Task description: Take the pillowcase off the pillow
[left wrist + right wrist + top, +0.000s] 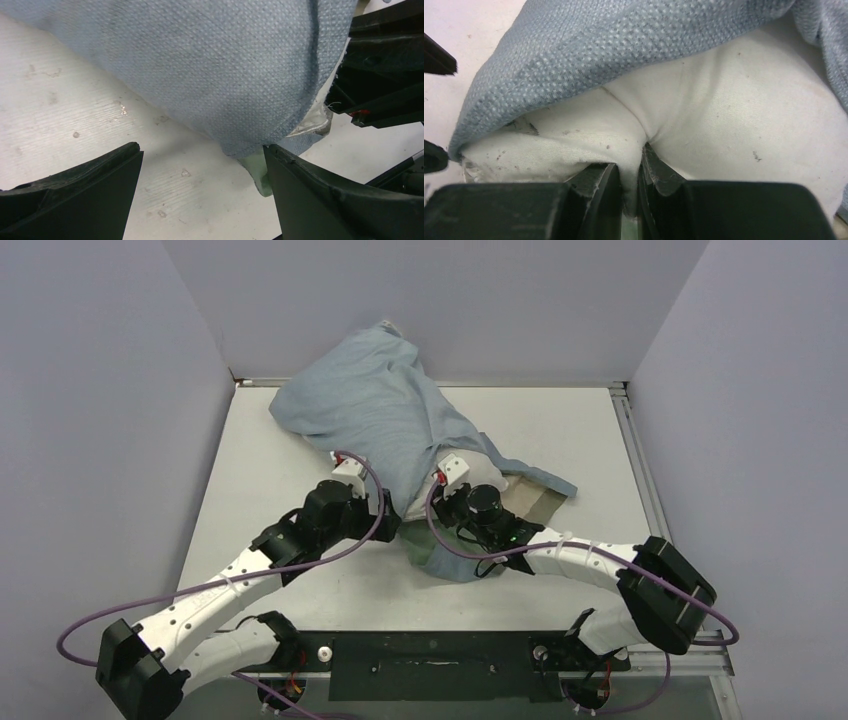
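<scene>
The dusty-blue pillowcase (385, 410) lies bunched from the back wall toward the table's middle, still round the pillow. The off-white pillow (724, 110) bulges out of the case's open end in the right wrist view, under the blue cloth (599, 40). My right gripper (630, 167) is shut on a pinched fold of the pillow's white fabric; from above it (452, 502) sits at the case's near end. My left gripper (202, 165) is open and empty over the table, just in front of the blue cloth (215, 65); its right finger (320, 195) touches the cloth's lower edge. From above it (385, 512) is at the case's left near edge.
A tan and pale green flap of the case (535, 495) lies spread to the right. The white table (560, 430) has grey walls at the back and sides. A black rail (430, 660) runs along the near edge between the arm bases.
</scene>
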Robot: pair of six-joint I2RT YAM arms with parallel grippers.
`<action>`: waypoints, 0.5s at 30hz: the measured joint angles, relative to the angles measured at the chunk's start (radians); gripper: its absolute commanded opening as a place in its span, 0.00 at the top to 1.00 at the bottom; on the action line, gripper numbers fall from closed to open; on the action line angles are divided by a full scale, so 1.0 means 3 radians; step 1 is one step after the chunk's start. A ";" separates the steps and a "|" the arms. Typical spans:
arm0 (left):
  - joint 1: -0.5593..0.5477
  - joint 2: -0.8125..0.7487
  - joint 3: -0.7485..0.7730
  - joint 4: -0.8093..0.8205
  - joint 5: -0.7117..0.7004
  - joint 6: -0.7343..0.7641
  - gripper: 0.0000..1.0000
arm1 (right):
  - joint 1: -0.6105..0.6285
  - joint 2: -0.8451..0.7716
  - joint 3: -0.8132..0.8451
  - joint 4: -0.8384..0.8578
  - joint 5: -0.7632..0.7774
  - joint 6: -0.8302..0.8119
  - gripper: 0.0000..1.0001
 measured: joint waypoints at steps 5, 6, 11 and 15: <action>-0.0135 0.0225 -0.0032 0.0203 0.0065 -0.0014 0.02 | -0.0033 -0.0001 0.0034 -0.0050 -0.0039 0.0103 0.95; -0.0173 0.0268 -0.0034 0.0233 0.0053 -0.0011 0.02 | -0.0038 -0.0005 0.0034 -0.0053 -0.0052 0.0121 0.95; -0.0318 0.0478 -0.0036 0.0319 -0.0094 0.0024 0.11 | -0.0061 -0.0024 0.0047 -0.0094 -0.0098 0.0191 0.95; -0.0329 0.0619 -0.0036 0.0304 -0.0301 0.0075 0.38 | -0.0071 -0.0032 0.0052 -0.0108 -0.0158 0.0221 0.95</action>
